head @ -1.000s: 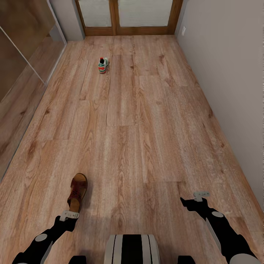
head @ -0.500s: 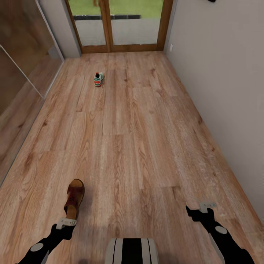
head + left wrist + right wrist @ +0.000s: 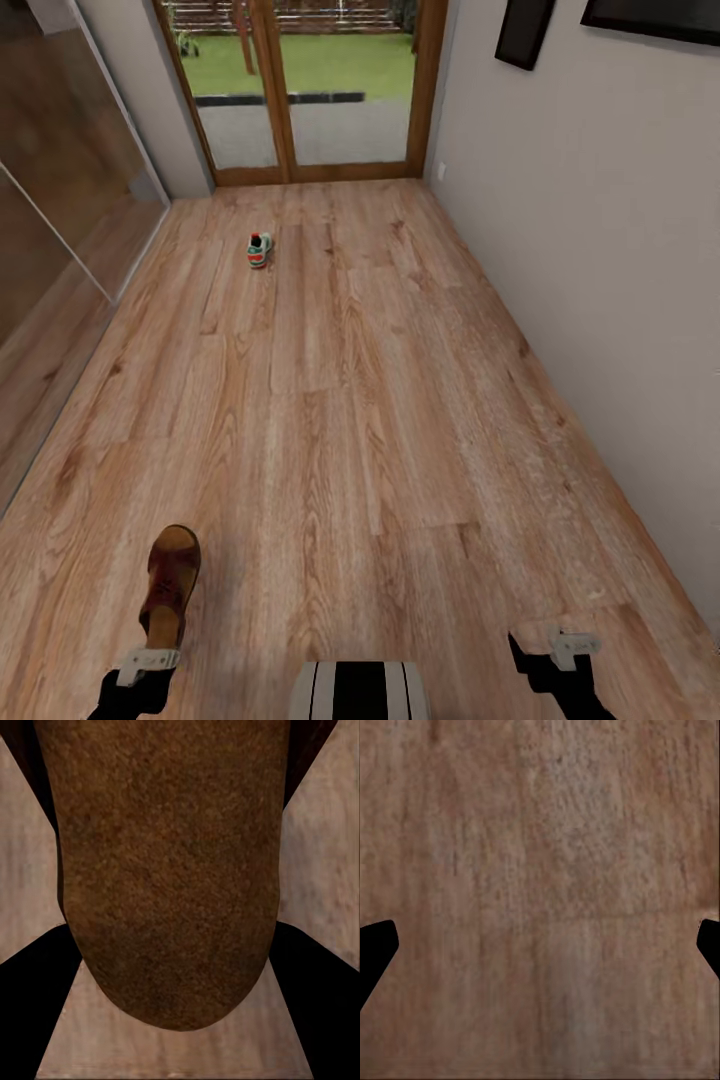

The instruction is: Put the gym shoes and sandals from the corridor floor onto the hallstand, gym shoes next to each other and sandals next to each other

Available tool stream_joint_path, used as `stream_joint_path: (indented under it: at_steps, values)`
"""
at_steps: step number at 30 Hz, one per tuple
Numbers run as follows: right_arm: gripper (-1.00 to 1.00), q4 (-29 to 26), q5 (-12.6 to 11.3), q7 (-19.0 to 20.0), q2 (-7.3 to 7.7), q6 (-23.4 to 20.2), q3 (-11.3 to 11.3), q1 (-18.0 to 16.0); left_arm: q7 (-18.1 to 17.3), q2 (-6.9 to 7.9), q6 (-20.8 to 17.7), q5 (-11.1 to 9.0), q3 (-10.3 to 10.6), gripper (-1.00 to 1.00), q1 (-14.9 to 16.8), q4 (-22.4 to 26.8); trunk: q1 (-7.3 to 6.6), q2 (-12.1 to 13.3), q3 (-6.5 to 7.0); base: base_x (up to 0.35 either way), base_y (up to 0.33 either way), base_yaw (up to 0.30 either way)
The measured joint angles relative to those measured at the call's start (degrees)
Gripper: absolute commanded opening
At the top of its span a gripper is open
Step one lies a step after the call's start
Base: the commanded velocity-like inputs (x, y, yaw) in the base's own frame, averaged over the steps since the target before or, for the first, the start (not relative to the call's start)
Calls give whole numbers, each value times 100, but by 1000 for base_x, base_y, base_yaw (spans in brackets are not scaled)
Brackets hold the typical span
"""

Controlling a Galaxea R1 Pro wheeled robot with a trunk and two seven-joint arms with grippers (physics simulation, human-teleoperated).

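One brown sandal (image 3: pixel 170 585) with a tan footbed is at the lower left of the head view, its heel end at my left gripper (image 3: pixel 150 658). In the left wrist view the sandal (image 3: pixel 172 870) lies between the dark fingers (image 3: pixel 30 1005), which press on its sides. A gym shoe (image 3: pixel 259 250), white with green and red-orange, stands far off on the corridor floor (image 3: pixel 380 400) toward the doors. My right gripper (image 3: pixel 560 645) hangs open and empty at the lower right, and its wrist view has its fingertips (image 3: pixel 375 945) wide apart over bare planks. The hallstand is out of view.
Glass doors in a wooden frame (image 3: pixel 300 90) close the corridor's far end. A plain wall (image 3: pixel 600 250) with dark frames (image 3: pixel 525 30) runs along the right. Glossy wood panels (image 3: pixel 50 200) line the left. My base (image 3: pixel 360 690) is at the bottom middle.
The whole picture has shifted: the camera has tilted up, and more of the doors and garden shows. Both grippers sit lower in the picture. The sandal stays at the left gripper.
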State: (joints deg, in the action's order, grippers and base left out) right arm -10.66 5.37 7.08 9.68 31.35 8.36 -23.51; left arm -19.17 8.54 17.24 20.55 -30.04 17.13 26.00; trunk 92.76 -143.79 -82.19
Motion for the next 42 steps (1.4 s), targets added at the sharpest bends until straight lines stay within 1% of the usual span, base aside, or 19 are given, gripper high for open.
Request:
stream_joint_path:
  at_steps: [1,3,4,6,10,12,13,17,19,22,29,37,42]
  values:
    - [100,285,-1,2,-3,272,-3,0,94,-2,33,-1,-88,-100,-88,-3,-3,1,31,0,0,-41]
    - [100,548,-7,2,-12,555,-1,-1,173,-5,192,-7,-188,-100,-191,-8,-8,4,93,0,0,-19]
    - [100,663,-13,-2,-16,769,-2,-1,208,-16,392,-13,-343,-100,-263,-10,-10,5,123,0,0,-7]
    - [100,718,-16,-4,-21,940,0,-2,223,-48,519,-11,-540,-100,-306,-17,-16,8,185,0,0,-4]
    - [100,747,-17,-4,-46,1087,-1,-2,230,-108,592,2,-726,-100,-332,-26,-26,13,309,0,0,-1]
    - [100,750,-18,-4,-55,1108,0,-2,227,-122,605,10,-750,-100,-335,-57,-31,16,370,0,0,0]
    - [100,753,-17,-4,-65,1117,-2,-2,226,-138,618,37,-755,-100,-339,-159,-33,18,401,0,0,0]
    - [100,754,-19,-4,-70,1119,1,-2,227,-153,617,14,-754,-100,-336,-201,-44,23,525,0,0,0]
    - [100,754,-19,-4,-72,1120,1,-2,230,-218,612,18,-730,-100,-324,-204,-49,25,586,0,0,0]
    - [100,766,-19,-4,-72,1115,1,-1,231,-276,610,22,-738,-100,-321,-204,-57,29,679,0,0,0]
    - [100,869,-18,0,-74,1112,-1,-1,233,-300,616,10,-765,-100,-324,-219,-75,39,895,0,0,0]
    - [100,900,-10,5,-204,1112,-3,-1,225,-298,627,27,-769,-100,-329,-224,-75,39,965,0,0,0]
    - [100,903,-9,6,-224,1112,-1,-1,224,-294,644,28,-770,-100,-330,-224,-75,39,1007,0,0,0]
